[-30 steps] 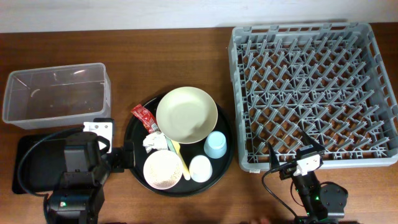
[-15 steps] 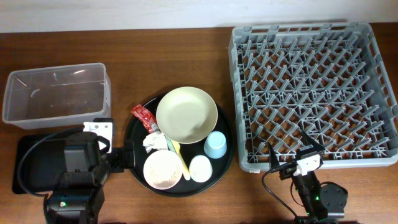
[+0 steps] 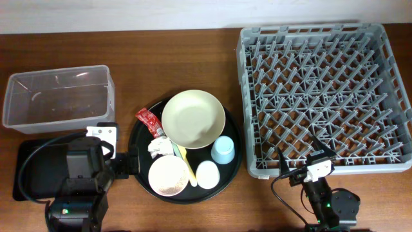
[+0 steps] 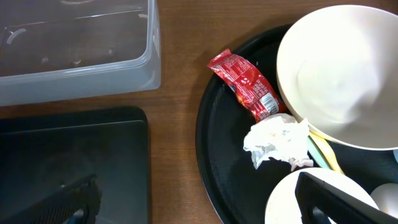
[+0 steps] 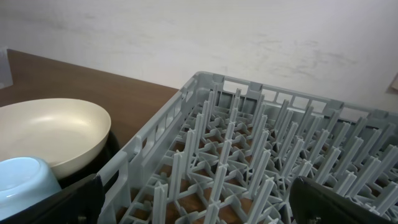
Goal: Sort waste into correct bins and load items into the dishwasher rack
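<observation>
Left claw (image 4: 205, 202) wide, empty, above round tray (image 4: 211, 155) left rim. Right claw (image 5: 199, 205) wide, empty, at rack (image 3: 322, 96) lower edge. Sachet (image 4: 249, 87), tissue (image 4: 277, 142) touching, centre frame, against plate (image 4: 342, 74). Tub (image 3: 58, 100) upper left.

**Centre:** cream plate (image 3: 193, 119), upright, with the red sachet wrapper (image 4: 247, 85) touching its left rim and the crumpled white tissue (image 4: 277, 142) just below the wrapper. Below the plate lie the pinkish-white bowl (image 3: 168, 176), white cup (image 3: 207, 174) and light-blue cup (image 3: 223, 150), with yellow cutlery (image 3: 187, 165) between bowl and cups.

**Left:** clear tub (image 3: 58, 119) beyond the black tray (image 3: 24, 154).

**Right:** grey pegged dishwasher rack (image 3: 243, 103).
</observation>
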You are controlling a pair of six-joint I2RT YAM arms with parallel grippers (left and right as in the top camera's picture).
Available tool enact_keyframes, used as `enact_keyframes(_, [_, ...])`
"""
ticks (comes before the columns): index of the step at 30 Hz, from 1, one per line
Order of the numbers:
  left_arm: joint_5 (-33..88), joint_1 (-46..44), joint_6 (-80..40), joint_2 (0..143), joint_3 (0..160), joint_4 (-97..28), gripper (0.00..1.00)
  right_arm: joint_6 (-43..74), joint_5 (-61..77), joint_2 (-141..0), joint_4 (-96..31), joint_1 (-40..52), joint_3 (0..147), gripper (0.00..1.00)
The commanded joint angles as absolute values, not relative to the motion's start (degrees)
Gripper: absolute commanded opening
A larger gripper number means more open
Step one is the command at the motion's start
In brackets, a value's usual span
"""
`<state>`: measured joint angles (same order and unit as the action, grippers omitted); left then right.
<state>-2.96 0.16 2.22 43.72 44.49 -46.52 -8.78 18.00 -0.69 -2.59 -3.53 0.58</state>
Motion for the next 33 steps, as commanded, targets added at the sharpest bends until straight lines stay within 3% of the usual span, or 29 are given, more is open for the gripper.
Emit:
enact_keyframes(1, [-2.2,0.1,3.1,43.5,45.3,-46.9,0.99,-8.1,17.3,-0.3,-3.0,-3.0,0.3,0.98])
enact_keyframes(33, [-2.2,0.1,3.1,43.5,45.3,-47.7,0.99,-8.1,17.3,-0.3,-3.0,-3.0,0.3,0.98])
